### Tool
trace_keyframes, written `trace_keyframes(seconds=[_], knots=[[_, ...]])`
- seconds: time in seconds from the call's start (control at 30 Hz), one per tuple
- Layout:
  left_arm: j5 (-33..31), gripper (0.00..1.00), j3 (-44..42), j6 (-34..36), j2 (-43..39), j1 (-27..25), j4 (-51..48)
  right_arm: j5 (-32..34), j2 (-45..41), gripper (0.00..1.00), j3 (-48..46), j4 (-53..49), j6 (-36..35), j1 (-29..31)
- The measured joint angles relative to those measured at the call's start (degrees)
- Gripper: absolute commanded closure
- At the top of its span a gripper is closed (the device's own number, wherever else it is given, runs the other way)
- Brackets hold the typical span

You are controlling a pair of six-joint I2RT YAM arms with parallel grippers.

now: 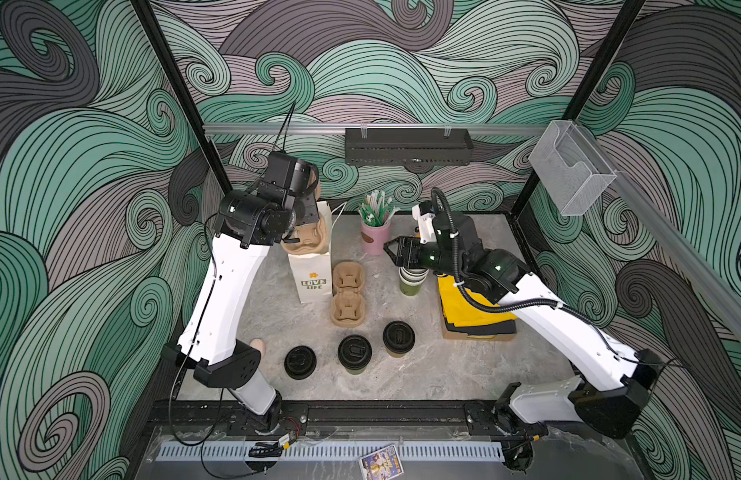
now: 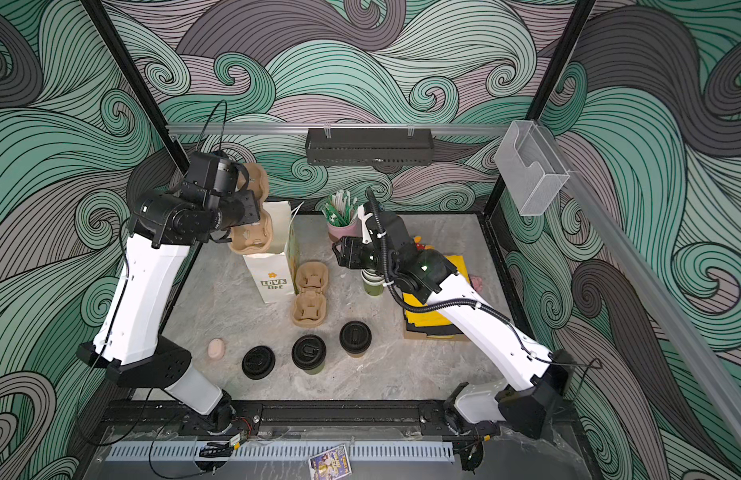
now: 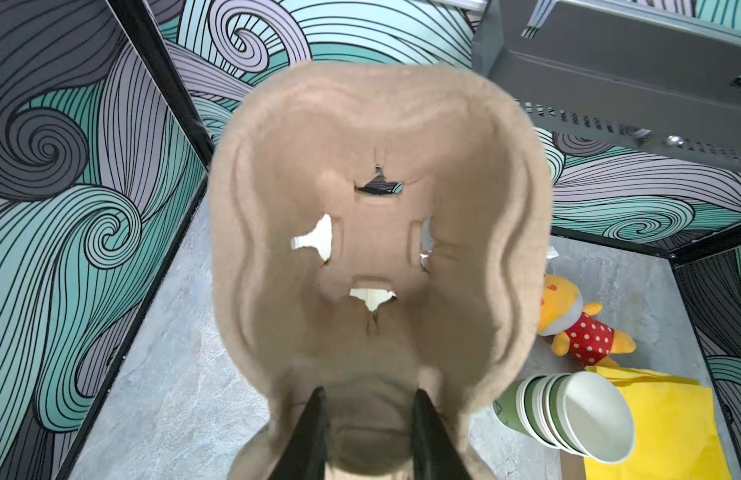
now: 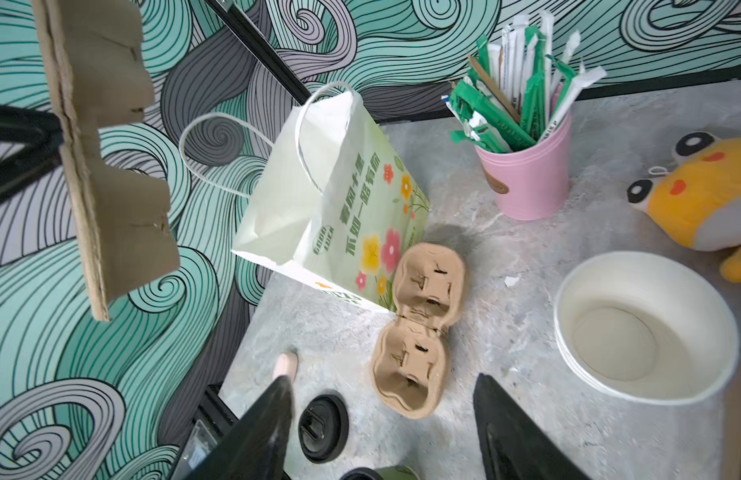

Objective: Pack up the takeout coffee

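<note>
The takeout coffee stands near the table's front in both top views: a green cup (image 1: 354,353) and a brown cup (image 1: 398,338), each under a black lid. My left gripper (image 3: 369,395) is shut on a brown pulp cup carrier (image 3: 381,232). It holds the carrier tilted above the open white paper bag (image 1: 315,278), far from both cups. My right gripper (image 1: 387,249) hangs open and empty at the back, just above a stack of lidless cups (image 1: 411,282). In the right wrist view only the green cup's top edge (image 4: 393,471) shows.
A second pulp carrier (image 1: 348,299) lies flat beside the bag. A loose black lid sits left of the green cup. A pink pot of straws (image 1: 375,237), yellow napkins (image 1: 464,307), a plush toy (image 4: 701,195) and a small pink object (image 1: 257,345) are also on the table.
</note>
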Motion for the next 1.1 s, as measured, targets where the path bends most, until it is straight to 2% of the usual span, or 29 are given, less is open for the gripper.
trace_keyframes(seconds=[0.2,0.33,0.67,0.8,0.93,1.1], knots=[[5.0,0.88,6.8,-3.4,5.9,5.0,-4.2,-4.3,14.3,0.3,16.0,-0.8,1.7,0.0],[7.0,0.88,7.0,-3.8,8.3,6.0,-5.6,-7.3,22.6,0.28,26.5,-3.2,2.3,0.0],[8.8,0.88,4.2,-2.0,9.3,7.4,-3.5,-8.5,35.2,0.31,41.7,-6.3,4.3,0.0],[8.8,0.87,1.0,-0.8,9.3,8.2,-1.1,-7.5,40.3,0.41,48.6,-8.1,5.1,0.0],[9.4,0.87,-1.5,-0.3,9.3,8.6,1.4,-6.9,42.8,0.54,50.4,-9.0,5.9,0.0],[10.2,0.87,-0.9,0.0,9.5,8.9,3.6,-6.4,44.4,0.75,51.4,-9.9,6.3,0.0]])
